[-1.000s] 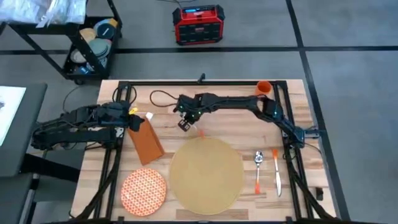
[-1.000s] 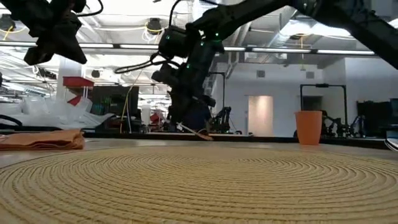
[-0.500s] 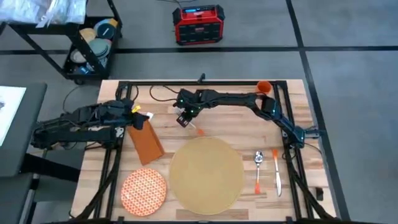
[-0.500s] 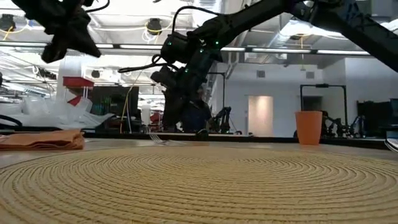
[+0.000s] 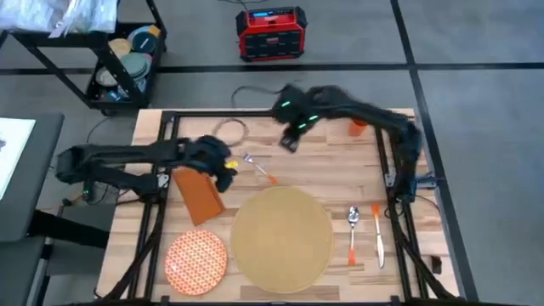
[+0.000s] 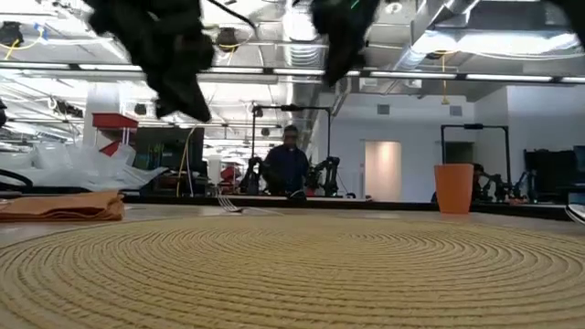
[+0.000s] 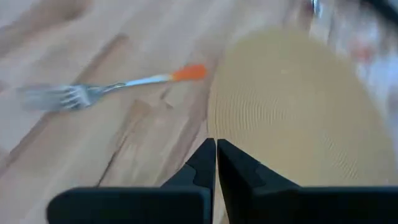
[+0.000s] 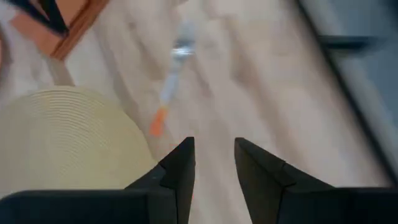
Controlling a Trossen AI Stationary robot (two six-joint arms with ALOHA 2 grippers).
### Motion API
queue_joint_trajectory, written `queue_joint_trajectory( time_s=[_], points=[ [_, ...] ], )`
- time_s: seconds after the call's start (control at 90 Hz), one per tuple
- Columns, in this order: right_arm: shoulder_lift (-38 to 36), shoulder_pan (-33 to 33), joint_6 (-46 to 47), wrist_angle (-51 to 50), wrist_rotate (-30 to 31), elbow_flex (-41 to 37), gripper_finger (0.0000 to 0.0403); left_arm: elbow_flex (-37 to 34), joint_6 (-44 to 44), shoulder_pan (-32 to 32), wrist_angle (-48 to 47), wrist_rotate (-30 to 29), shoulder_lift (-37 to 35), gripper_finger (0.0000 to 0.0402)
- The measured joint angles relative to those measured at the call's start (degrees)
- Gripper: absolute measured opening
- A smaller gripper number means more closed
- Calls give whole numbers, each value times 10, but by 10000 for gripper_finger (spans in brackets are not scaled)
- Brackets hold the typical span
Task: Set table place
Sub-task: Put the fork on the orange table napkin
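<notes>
High view first, sweeping from the left: the left gripper [image 5: 228,172] hovers over the light-wood butcher-block table [image 5: 327,170], and the left wrist view shows its two dark fingers [image 7: 207,163] pressed together with nothing between them. Just behind it on its arm side lies the rust-orange folded cloth napkin [image 5: 200,194], and nearer the front edge sits the orange-patterned round plate [image 5: 196,258]. Just beyond the fingertips, a steel fork with an orange handle [image 5: 258,167] rests flat on the wood, handle tip close to the rim of the big round tan woven placemat [image 5: 282,235], which lies bare.

Moving right, the right gripper [image 5: 291,136] hangs above the table's far half, clear of the fork; in the right wrist view its fingers [image 8: 184,167] stand parted with a clear gap, holding nothing. Off to its side, by the far edge, stands the small orange cup [image 5: 358,126]. Well away from that gripper, beside the placemat's right edge, the orange-handled spoon [image 5: 353,231] and orange-handled knife [image 5: 378,235] lie side by side.
</notes>
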Motion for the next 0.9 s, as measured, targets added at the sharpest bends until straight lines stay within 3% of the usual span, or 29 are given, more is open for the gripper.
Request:
queue_joint_trajectory(
  time_s=[0.089, 0.311, 0.467, 0.711, 0.9],
  points=[
    [-67, 2, 22, -16, 48, -3, 102, 53, 106, 14, -21, 41, 85, 0],
    [-178, 17, 90, -44, 115, -42, 102, 242, 392, 50, -220, 43, 281, 0],
    [-221, 34, 134, -83, 135, -93, 102, 356, 546, 66, -344, 42, 375, 0],
    [-275, 69, 190, -87, 141, -220, 102, 474, 609, 96, -369, 45, 432, 1],
    [-317, 87, 226, -67, 142, -277, 102, 494, 614, 122, -370, 92, 432, 32]
  ],
)
